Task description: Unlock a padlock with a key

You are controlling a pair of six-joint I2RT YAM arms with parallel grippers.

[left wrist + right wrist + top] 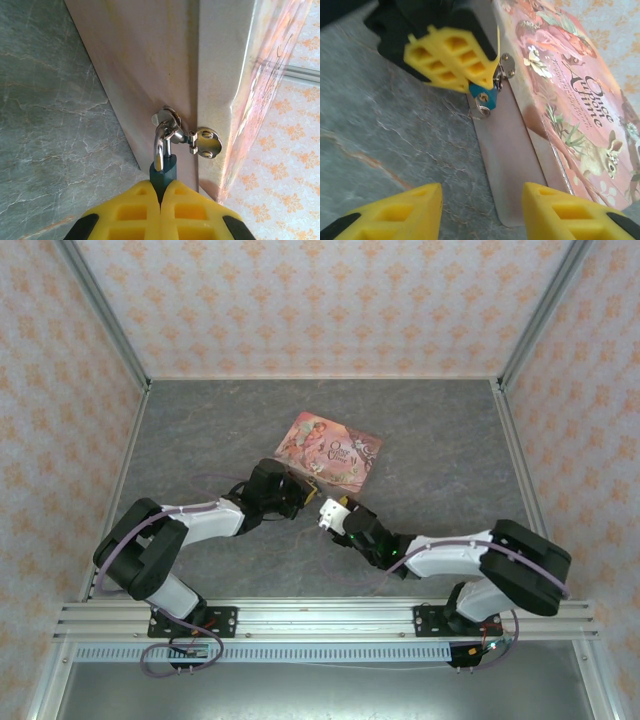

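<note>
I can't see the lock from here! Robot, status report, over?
Left gripper shut on padlock. Right gripper open, empty, short of it. Padlock hangs on clasp of pink box, keyhole toward Right gripper. Nothing in between.

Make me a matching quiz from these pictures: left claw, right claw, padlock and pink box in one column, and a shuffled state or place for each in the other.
Column one:
1. left claw
2. right claw
3. padlock
4. pink box

Column two:
A. lies flat on the grey table
B. open, holding nothing
C. shut on the padlock
D. hooked through the metal latch on the box's side

Pairs: 1-C, 2-B, 3-D, 4-A.
</note>
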